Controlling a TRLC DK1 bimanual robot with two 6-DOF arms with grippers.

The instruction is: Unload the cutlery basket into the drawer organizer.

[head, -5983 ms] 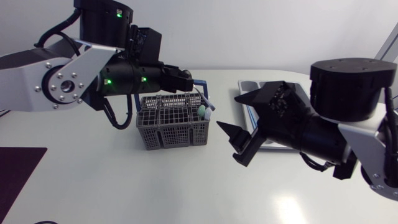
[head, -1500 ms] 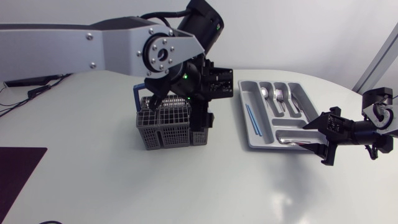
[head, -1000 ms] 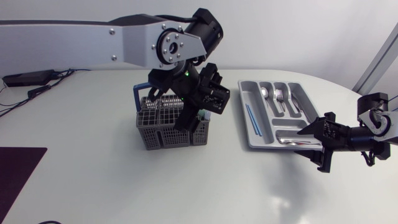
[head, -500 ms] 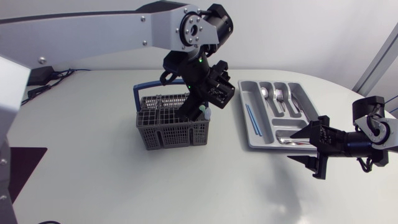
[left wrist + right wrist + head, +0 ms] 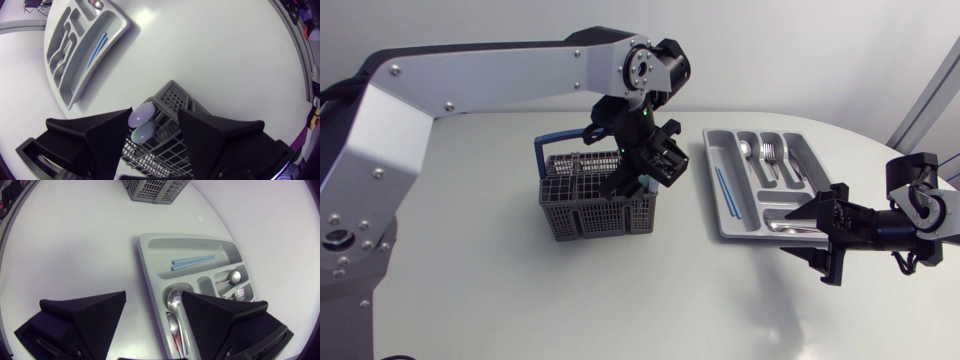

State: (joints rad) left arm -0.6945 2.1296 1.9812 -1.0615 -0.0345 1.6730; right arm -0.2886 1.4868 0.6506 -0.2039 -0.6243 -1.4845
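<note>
Pincers both released — left pincer over cutlery basket, right pincer beside drawer organizer.

The basket is a matt grey plastic lattice, with two pale, smooth plastic spoon heads standing in it. Beside the basket, the tray is moulded grey plastic with a soft sheen. It holds polished metal spoons and forks, and blue sticks that look plastic. The white table is smooth, faintly glossy. The fingers are matt black — the left arm satin silver-grey metal.
</note>
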